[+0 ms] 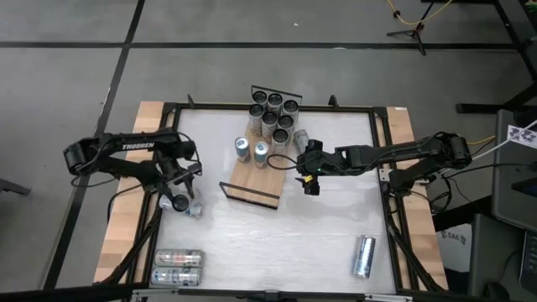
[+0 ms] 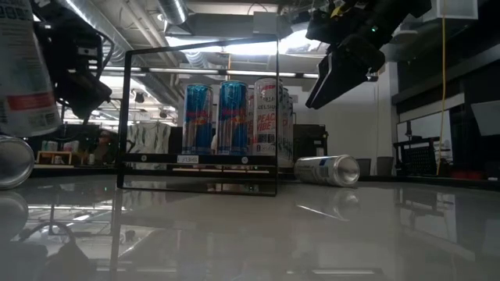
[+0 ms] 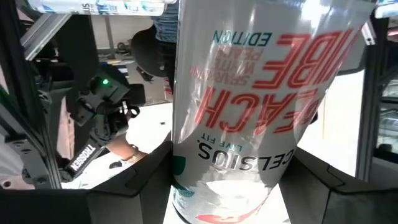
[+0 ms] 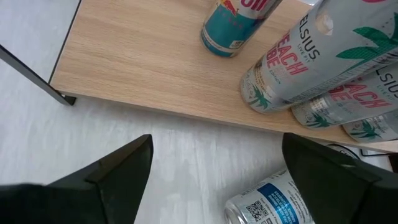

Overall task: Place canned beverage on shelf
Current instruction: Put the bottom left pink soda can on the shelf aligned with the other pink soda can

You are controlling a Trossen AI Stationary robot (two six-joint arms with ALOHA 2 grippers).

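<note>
The shelf (image 1: 252,174) is a light-wood board with black wire rails at both ends. Several upright cans (image 1: 273,113) crowd its far end, and two blue cans (image 1: 252,149) stand nearer the middle. At the table's left edge my left gripper (image 1: 178,195) is shut on a white Celsius can (image 3: 249,93), which also shows in the low view (image 2: 25,70). Another can (image 2: 12,160) lies on the table just under it. My right gripper (image 1: 310,183) hovers open to the right of the shelf, with nothing between its fingers (image 4: 124,180). My left gripper pinches the white can's round side wall (image 3: 186,174) between its two fingers, which lie across the can. The fingers come in about level from the table's left side. The can stands nearly upright, a little tilted, with its lower end above the table.
One can lies on its side on the table by the shelf's right edge (image 1: 299,141), close to my right gripper (image 4: 273,199). Two cans lie at the near left corner (image 1: 178,266) and one at the near right (image 1: 363,256). Bare white tabletop (image 1: 277,243) spreads in front of the shelf.
</note>
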